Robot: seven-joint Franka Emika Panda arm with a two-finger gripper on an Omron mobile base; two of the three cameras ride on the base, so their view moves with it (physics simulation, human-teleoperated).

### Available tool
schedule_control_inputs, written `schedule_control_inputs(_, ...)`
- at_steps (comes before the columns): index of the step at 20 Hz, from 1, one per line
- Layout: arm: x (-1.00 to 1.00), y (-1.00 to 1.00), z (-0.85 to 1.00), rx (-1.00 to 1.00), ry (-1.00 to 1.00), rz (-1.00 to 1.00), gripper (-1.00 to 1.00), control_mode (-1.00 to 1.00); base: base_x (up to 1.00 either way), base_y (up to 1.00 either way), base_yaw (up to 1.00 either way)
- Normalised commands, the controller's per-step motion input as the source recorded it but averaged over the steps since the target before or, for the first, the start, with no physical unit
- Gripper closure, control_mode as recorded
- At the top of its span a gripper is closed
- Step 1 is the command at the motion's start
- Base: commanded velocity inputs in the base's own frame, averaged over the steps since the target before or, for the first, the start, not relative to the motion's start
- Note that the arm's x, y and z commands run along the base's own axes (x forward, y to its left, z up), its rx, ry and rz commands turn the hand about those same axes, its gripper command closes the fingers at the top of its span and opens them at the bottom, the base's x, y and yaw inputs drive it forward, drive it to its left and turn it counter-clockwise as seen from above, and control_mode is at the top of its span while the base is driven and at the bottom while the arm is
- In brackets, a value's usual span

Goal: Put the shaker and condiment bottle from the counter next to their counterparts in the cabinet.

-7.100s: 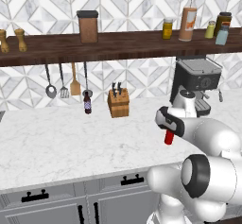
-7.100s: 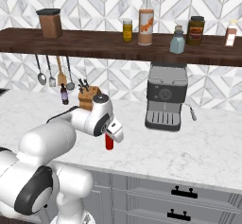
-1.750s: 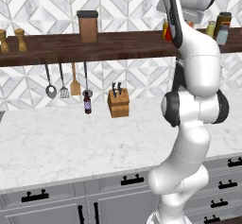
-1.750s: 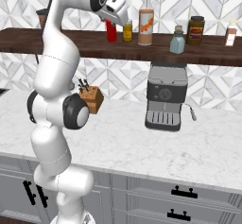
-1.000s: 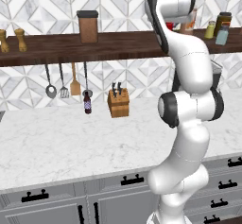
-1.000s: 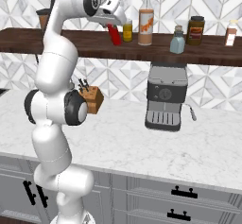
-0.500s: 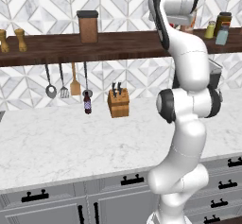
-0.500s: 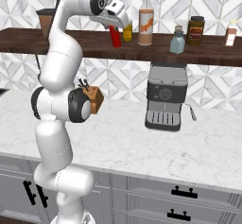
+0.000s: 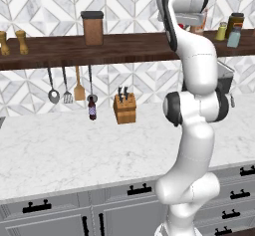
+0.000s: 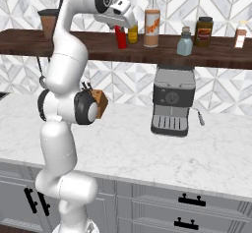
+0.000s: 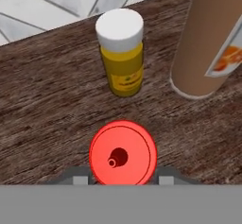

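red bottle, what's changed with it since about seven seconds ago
The hand has carried the red bottle from low over the counter up to the shelf, where it now sits beside the yellow jar, still gripped. The blue-grey shaker, tall bottle and coffee machine stayed put.

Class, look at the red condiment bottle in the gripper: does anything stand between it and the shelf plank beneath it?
Nothing visible does. The condiment bottle hangs over bare wood of the cabinet. The yellow jar and the tall orange-labelled bottle stand beyond it, apart.
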Motion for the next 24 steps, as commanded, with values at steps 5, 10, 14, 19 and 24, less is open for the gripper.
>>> schedule_control_inputs(5,0.00,-0.12,-0.19,0.01,0.08,0.00,1.00,-1.00,0.00,0.00,0.00)
schedule_control_inputs(10,0.00,-0.11,-0.30,0.02,0.13,0.00,1.00,-1.00,0.00,0.00,0.00)
schedule_control_inputs(14,0.01,-0.09,-0.31,0.02,0.16,0.00,1.00,-1.00,0.00,0.00,0.00)
schedule_control_inputs(19,0.04,-0.08,-0.27,0.02,0.20,0.00,1.00,-1.00,0.00,0.00,0.00)
schedule_control_inputs(24,-0.04,0.00,-0.15,0.02,0.13,0.00,1.00,-1.00,0.00,0.00,0.00)
